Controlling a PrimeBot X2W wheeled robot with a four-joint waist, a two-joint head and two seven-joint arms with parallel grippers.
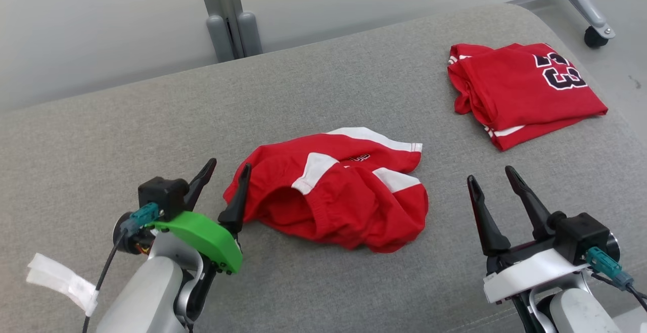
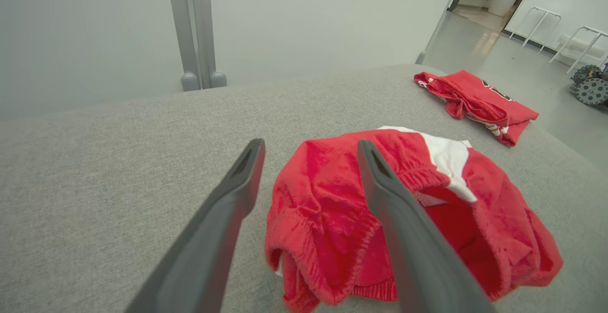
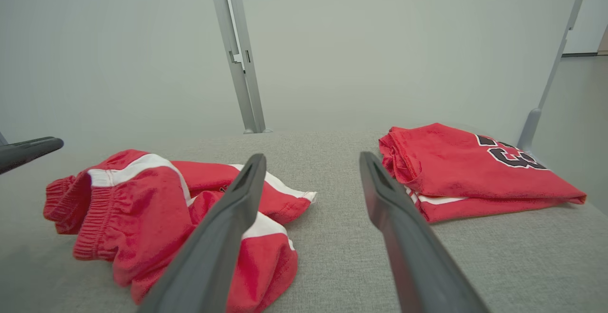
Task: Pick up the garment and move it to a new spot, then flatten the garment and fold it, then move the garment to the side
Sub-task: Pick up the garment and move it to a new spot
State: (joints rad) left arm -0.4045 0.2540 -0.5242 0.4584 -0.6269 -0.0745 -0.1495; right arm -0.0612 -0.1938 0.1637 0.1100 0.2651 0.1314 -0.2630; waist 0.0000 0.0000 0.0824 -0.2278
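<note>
The garment [image 1: 343, 191] is a crumpled pair of red shorts with white stripes, lying in a heap at the middle of the grey cushioned surface [image 1: 323, 95]. My left gripper [image 1: 230, 164] stands open at the heap's left edge, its inner finger right against the cloth. In the left wrist view the garment [image 2: 332, 199] lies under and between the spread fingers of that gripper [image 2: 309, 143], gripped by neither. My right gripper [image 1: 489, 173] is open a little to the right of the heap, holding nothing. In the right wrist view the garment [image 3: 142, 199] lies left of this gripper [image 3: 311, 156].
A folded red jersey [image 1: 525, 90] with black numbers lies at the far right of the surface, near its edge. Grey metal posts [image 1: 227, 14] stand behind the surface. A caster wheel [image 1: 596, 37] sits on the floor at the far right.
</note>
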